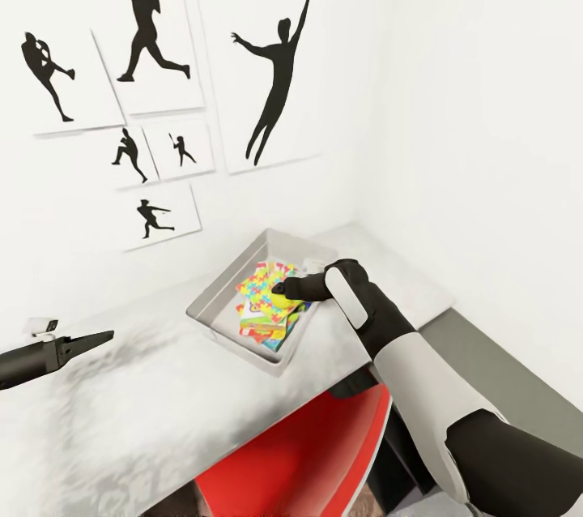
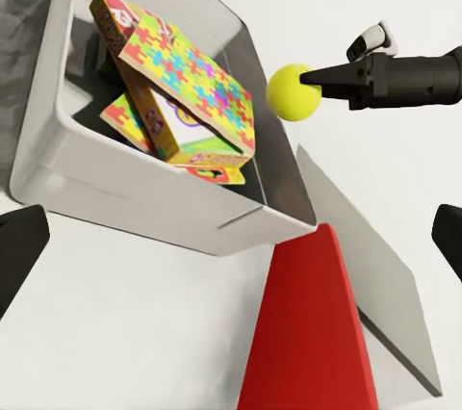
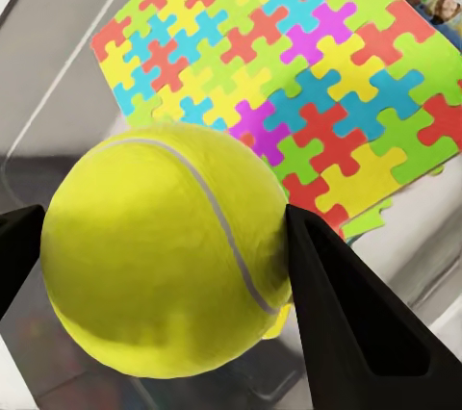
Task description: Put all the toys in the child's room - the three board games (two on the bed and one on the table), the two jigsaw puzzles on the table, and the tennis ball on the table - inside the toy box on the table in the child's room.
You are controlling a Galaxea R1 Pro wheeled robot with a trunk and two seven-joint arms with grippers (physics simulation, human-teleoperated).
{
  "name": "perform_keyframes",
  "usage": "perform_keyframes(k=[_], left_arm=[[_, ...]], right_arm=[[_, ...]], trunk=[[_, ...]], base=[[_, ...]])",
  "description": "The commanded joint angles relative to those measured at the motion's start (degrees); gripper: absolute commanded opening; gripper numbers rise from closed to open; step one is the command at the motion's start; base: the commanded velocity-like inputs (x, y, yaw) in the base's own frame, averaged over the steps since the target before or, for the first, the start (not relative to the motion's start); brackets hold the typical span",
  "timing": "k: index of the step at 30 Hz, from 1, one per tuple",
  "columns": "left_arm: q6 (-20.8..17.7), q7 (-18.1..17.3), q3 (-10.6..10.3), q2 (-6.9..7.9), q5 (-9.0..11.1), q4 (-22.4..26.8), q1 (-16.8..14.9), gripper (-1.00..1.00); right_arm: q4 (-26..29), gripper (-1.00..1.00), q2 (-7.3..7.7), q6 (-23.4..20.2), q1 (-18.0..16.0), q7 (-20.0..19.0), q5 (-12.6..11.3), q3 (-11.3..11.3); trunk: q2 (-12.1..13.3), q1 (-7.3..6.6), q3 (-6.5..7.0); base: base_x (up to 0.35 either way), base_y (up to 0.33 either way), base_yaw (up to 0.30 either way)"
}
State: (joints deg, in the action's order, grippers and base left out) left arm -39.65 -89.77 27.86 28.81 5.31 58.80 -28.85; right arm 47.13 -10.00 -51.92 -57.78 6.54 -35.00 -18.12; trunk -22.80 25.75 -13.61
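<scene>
- Holding the tennis ball (image 3: 164,246) between its two black fingers, the right tool (image 1: 283,294) is closed on it; the right wrist view shows a finger (image 3: 356,323) pressed to each side of the ball.
- Ball position: in the head view the tennis ball (image 1: 282,300) sits over the open top of the toy box (image 1: 219,290), above the stack inside. In the left wrist view the ball (image 2: 293,92) hangs at the tip of the right tool (image 2: 313,83), just past the box's rim — whether it is above the interior or the wall cannot be told from that view alone.
- Toy box contents: a jigsaw puzzle (image 1: 261,284) of pink, yellow, green and blue pieces lies tilted on top, with flat colourful game boxes (image 1: 263,331) under it. The left wrist view shows the puzzle (image 2: 192,78) leaning across a game box (image 2: 183,140), one end raised toward the box wall (image 2: 115,189).
- Right wrist view: the puzzle (image 3: 289,73) lies directly behind the ball, apart from it.
- Left tool (image 1: 93,339): low at the left side of the head view, over the light grey desk (image 1: 146,412), well apart from the toy box. Its fingers are spread wide open with nothing between them — from the left wrist view, dark fingertips (image 2: 19,246) sit at both edges.
- Surroundings: red chair (image 1: 316,460) tucked under the desk edge; black sports silhouette prints (image 1: 275,71) on the white wall behind the desk.
</scene>
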Motion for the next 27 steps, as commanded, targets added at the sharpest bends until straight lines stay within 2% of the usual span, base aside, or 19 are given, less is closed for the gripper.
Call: perform_keyframes(k=[1,11,27], left_arm=[[-0.60,-0.23,0.01,0.01,-0.03,0.00,-0.02,1.00],[-0.60,-0.23,0.01,0.02,-0.03,0.00,-0.06,1.00],[-0.60,-0.23,0.01,0.06,-0.03,0.00,-0.04,1.00]], right_arm=[[-0.01,-1.00,0.00,-0.11,-0.06,0.59,-0.75,-0.06],[-0.10,-1.00,0.00,0.03,-0.06,0.51,-0.68,-0.07],[-0.10,-1.00,0.00,0.07,-0.06,0.57,-0.82,0.01]], trunk=[[-0.12,0.03,-0.21],[-0.12,0.03,-0.51],[-0.12,0.03,-0.51]], base=[[-0.021,0.000,0.000],[-0.164,0.000,0.000],[-0.029,0.000,0.000]])
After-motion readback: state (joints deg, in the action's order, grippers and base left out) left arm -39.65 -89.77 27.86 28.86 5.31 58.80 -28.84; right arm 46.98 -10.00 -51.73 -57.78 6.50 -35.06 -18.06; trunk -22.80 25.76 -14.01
